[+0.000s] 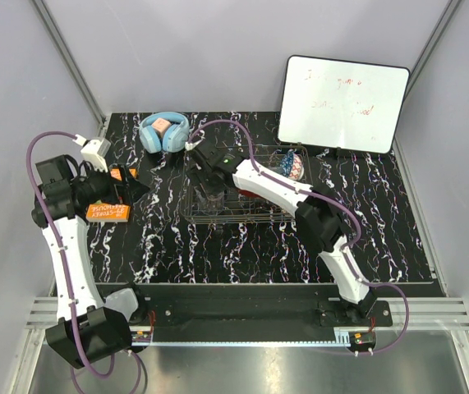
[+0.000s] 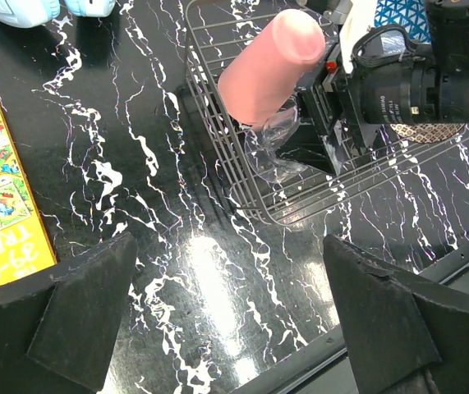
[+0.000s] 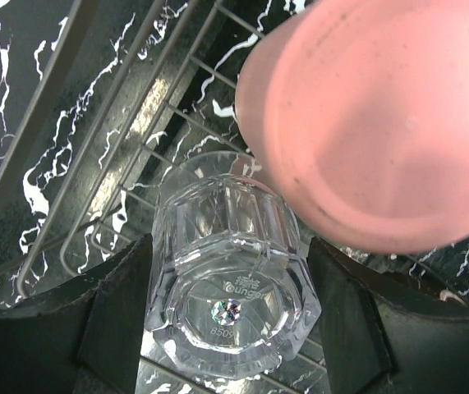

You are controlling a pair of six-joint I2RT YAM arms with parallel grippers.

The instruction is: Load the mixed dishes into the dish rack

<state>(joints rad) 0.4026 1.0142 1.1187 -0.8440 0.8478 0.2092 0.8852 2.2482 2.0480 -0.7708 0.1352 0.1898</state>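
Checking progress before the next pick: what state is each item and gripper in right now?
pink cup: upside down, standing in the dish rack.
clear glass tumbler: upside down in the rack, gripped.
right gripper: shut on the tumbler.
left gripper: open, empty.

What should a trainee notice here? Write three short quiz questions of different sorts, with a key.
1. True or false: the left gripper is holding the salmon-pink plastic cup.
2. Which thing sits between the right gripper's fingers? A. blue headphones B. clear glass tumbler C. whiteboard
3. In a few words: where is the cup, and which way up?
Key: 1. False; it stands open and empty. 2. B. 3. In the dish rack beside the tumbler, base up.
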